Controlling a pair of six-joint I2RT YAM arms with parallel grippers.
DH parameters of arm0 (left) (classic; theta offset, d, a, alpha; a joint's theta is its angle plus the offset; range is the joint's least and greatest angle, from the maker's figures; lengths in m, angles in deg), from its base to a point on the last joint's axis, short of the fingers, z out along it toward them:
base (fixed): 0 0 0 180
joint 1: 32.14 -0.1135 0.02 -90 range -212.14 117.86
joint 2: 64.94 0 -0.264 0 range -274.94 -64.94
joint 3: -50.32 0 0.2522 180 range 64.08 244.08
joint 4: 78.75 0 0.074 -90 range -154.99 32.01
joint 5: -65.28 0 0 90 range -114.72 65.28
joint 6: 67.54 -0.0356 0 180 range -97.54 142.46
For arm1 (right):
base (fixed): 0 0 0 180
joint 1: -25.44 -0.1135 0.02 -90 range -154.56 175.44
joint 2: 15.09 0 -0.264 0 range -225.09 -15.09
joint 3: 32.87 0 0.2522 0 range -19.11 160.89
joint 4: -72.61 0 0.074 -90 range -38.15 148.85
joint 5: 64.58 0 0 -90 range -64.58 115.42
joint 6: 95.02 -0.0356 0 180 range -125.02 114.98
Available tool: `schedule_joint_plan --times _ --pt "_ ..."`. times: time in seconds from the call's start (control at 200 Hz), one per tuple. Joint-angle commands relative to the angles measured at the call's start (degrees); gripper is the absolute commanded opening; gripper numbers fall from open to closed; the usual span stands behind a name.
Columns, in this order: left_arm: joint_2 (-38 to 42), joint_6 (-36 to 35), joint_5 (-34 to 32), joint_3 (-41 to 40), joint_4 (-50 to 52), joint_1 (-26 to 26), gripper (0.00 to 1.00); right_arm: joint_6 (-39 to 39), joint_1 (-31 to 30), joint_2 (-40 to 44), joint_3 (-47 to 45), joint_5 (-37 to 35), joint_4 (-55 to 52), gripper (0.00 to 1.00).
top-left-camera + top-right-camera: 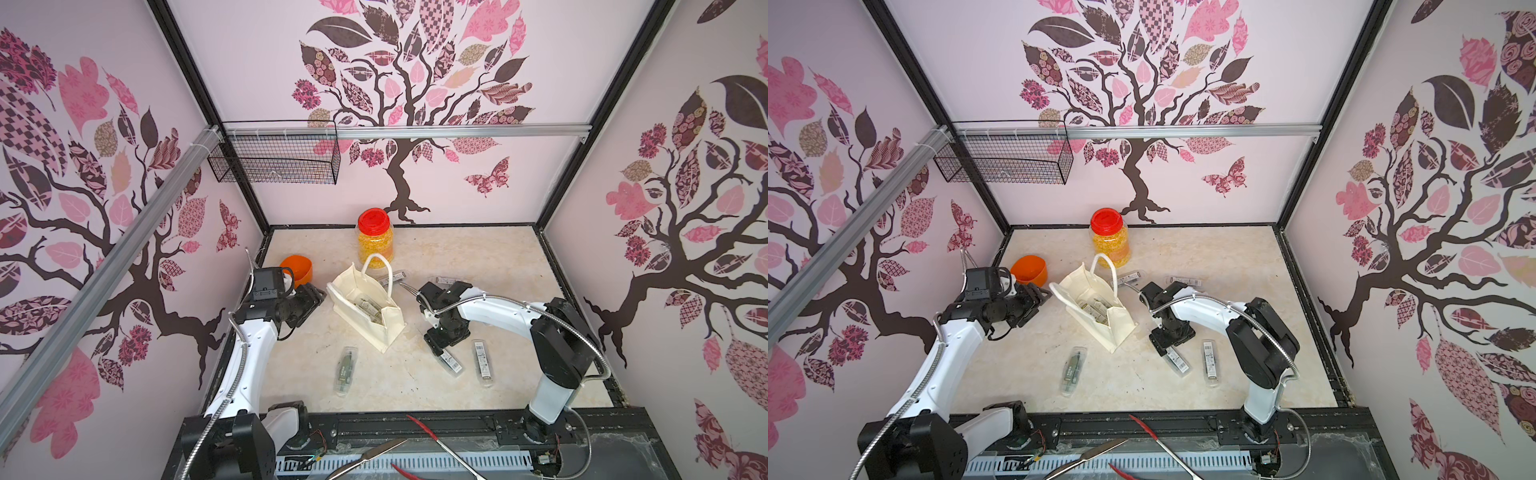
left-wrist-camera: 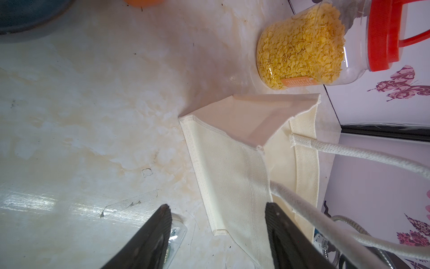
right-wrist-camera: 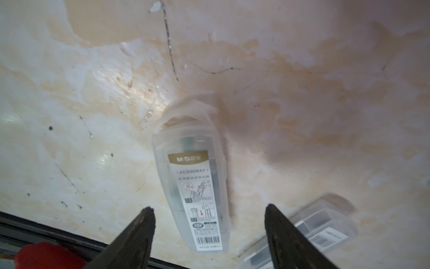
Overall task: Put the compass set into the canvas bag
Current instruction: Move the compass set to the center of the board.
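Red-handled tool (image 1: 422, 428) on front rail (image 1: 465, 426), right gripper (image 3: 209, 208) spread wide over compass set (image 3: 193, 186), left gripper (image 2: 216, 205) wide beside canvas bag (image 2: 232, 167)

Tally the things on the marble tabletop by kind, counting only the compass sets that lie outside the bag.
Compass sets outside the bag: 5
Canvas bag: 1
Red-lidded jar: 1
Orange bowl: 1
Dark blue bowl: 1
Total: 9
More compass sets lie inside the bag; how many cannot be told.

The compass set (image 3: 189, 139) bears a label (image 3: 197, 188) reading "M&G" and "ACS908A1".
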Motion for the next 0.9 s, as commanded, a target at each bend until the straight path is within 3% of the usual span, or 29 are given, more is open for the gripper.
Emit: schedule_joint_plan --times 0.0,0.665,0.895 --pt "1.1 -0.55 -0.41 1.86 0.24 0.19 0.68 2.1 0.15 -1.89 1.51 -1.38 -1.01 0.77" --pt "1.01 -0.48 -1.45 1.55 0.68 0.19 0.68 4.28 0.12 -5.77 3.09 -2.11 1.24 0.76" --pt "1.09 -0.66 -1.82 1.16 0.73 0.19 0.68 4.34 0.15 -7.03 3.56 -2.22 1.25 0.68"
